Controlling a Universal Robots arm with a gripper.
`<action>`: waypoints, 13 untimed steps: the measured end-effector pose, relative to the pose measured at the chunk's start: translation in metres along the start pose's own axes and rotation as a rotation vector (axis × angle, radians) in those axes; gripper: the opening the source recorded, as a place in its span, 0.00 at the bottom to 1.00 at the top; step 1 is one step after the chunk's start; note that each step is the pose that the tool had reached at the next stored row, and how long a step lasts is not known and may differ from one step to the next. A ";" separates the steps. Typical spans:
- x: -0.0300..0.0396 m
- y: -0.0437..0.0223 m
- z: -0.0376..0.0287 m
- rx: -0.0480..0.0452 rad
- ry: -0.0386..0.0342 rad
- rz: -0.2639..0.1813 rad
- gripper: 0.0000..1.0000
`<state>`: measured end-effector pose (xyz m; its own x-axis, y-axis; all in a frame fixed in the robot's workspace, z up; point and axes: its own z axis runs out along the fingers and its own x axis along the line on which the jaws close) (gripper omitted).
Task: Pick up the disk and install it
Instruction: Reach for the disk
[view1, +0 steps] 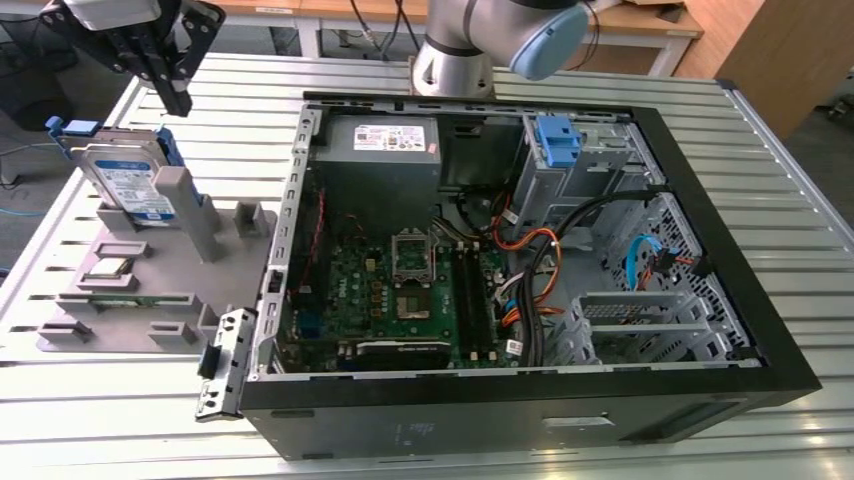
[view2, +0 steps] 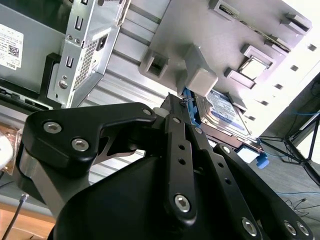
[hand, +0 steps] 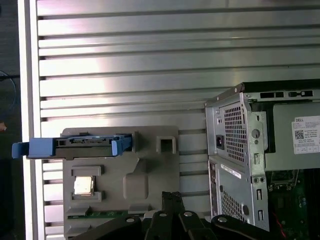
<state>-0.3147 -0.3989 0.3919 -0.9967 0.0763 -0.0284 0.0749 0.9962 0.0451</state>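
Exterior view's left: gripper (view1: 175, 100) hangs above the disk (view1: 134, 180), fingers pointing down, pressed together, holding nothing, clear of the disk's top edge. The disk stands on edge in the grey fixture (view1: 147, 290); in the first wrist view it (hand: 80, 145) shows edge-on. Arm base (view1: 451, 65) at centre. Open computer case (view1: 747, 330) to the right.

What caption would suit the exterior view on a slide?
Gripper hovers near the upright disk in its grey holder, beside an open computer case.
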 end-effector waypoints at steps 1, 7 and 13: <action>0.0023 -0.0002 0.0000 0.0000 -0.0001 0.000 0.10; 0.0158 -0.0012 -0.0002 0.0000 0.0000 0.000 0.10; 0.0256 -0.0020 -0.0004 0.0000 0.0000 0.000 0.10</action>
<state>-0.3404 -0.3989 0.3915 -0.9967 0.0763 -0.0284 0.0750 0.9962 0.0450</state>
